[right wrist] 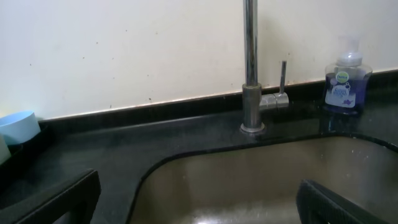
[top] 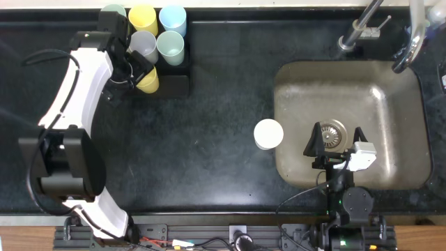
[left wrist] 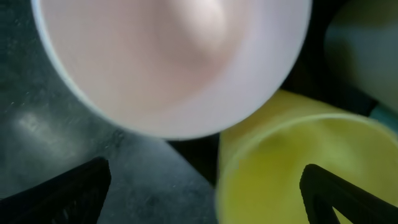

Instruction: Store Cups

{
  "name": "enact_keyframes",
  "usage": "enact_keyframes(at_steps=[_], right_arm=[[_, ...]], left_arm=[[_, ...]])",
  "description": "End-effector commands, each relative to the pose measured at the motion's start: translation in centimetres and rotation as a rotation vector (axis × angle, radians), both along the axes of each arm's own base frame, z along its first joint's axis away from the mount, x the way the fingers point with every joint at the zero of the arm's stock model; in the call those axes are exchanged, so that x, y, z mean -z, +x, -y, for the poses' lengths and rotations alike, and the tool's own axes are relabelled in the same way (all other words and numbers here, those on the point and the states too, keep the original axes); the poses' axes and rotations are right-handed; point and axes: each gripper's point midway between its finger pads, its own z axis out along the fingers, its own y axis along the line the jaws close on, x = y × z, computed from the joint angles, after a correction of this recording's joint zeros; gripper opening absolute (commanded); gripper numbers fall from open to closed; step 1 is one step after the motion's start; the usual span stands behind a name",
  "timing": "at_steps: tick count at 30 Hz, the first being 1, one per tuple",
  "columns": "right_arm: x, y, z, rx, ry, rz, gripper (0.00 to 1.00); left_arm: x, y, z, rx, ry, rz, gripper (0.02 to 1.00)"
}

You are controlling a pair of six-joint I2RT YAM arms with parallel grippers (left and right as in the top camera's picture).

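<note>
Left fingers spread wide, nothing clamped that I see. Yellow cup sits under the right-hand finger, crowding it; contact I can't confirm, view too close. Pale cup just beyond it. Both at rack in surface's back-left corner, with teal cup, blue cup and second yellow cup.

Right fingers also apart, holding nothing, hanging over sink. White cup sits on surface, just beside sink's left rim. Faucet and soap bottle behind sink.
</note>
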Motion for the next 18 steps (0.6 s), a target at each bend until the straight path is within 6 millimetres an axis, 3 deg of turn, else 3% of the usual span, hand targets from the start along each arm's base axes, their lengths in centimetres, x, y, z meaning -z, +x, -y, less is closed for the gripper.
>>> enact_keyframes(at_steps=[1,6,10,13,15,18], right_arm=[[0.4,0.0,-0.2,-0.011,-0.004,0.0,0.996],[0.4,0.0,-0.2,-0.011,-0.004,0.0,0.998],[0.4,0.0,-0.2,-0.011,-0.004,0.0,0.996],[0.4,0.0,-0.2,-0.011,-0.004,0.0,0.996],[0.4,0.0,-0.2,-0.011,-0.004,0.0,0.998],[0.4,0.0,-0.2,-0.011,-0.004,0.0,0.998]], left_arm=[[-6.0,-1.5,0.5,0.041,-0.022,0.114,1.0],[-14.7,-4.3,1.1,0.207,-0.009,0.344,0.998],[-21.3,-8.6,0.9,0.411,0.102,0.553,1.0],[-22.4,-12.7,0.5,0.463,0.172,0.662,1.0],[-21.6,-14.6,-0.9,0.418,0.253,0.744,1.0],[-19.5,-15.7,-1.9,0.362,0.321,0.923,1.0]])
